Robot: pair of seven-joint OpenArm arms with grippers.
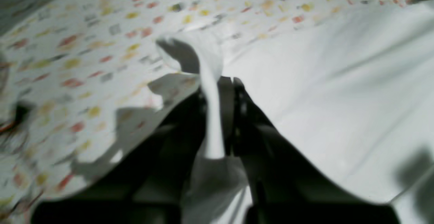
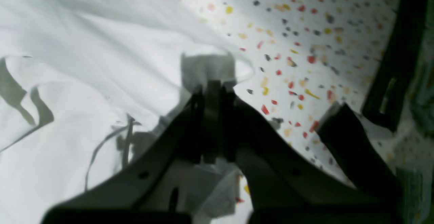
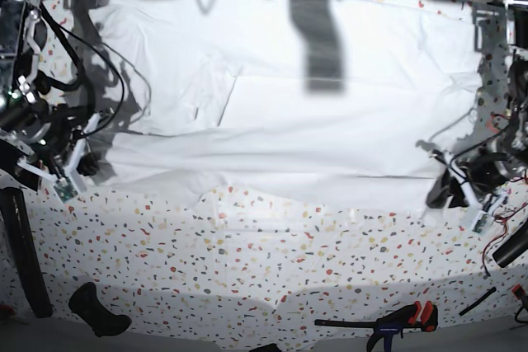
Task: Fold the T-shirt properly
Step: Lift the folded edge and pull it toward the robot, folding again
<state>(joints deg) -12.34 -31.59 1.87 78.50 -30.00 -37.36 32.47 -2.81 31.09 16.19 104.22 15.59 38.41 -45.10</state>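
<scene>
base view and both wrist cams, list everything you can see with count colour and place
T-shirt: one, plain white, spread wide over the far half of the table, near edge rumpled
table: one, white with red, yellow and grey specks, bare along the near side
clamp: one, black with red handles, near edge of the table, right in the base view
black piece: one, near-left corner in the base view, too dark to identify
cables: several, black, around the arm on the base view's left
left gripper: one, black, shut on a bunched white edge of the T-shirt
right gripper: one, black, shut on the T-shirt's edge
</scene>
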